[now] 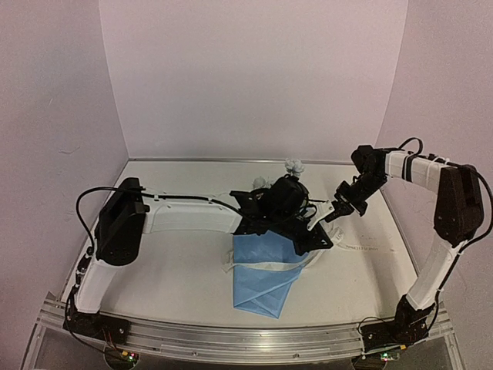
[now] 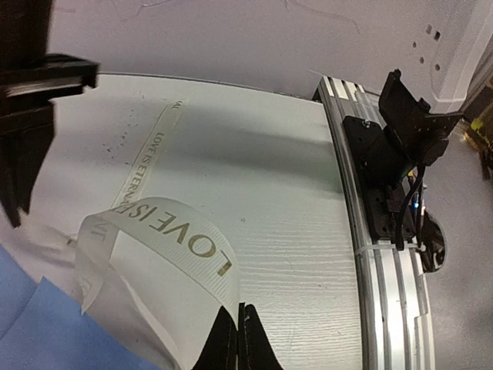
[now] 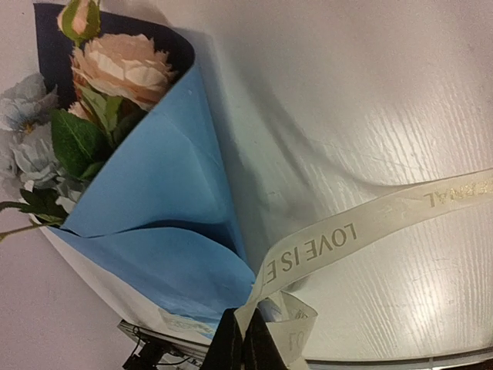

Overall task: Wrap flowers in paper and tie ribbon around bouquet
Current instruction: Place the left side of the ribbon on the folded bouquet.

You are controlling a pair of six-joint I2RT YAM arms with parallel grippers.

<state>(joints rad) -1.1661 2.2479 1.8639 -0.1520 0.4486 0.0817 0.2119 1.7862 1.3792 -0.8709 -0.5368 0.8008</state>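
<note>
The blue paper cone of cream blooms [image 1: 262,274] is lying wrapped on the white bench [image 1: 169,270]; the cream lettered ribbon [image 3: 347,231] is being pinched by left claw [image 2: 237,339] and right claw [image 3: 245,343], apparently unknotted.

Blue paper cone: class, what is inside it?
Cream and pale blue blooms with green leaves show at the wide end of the paper. Lower down, it covers the stems.
</note>
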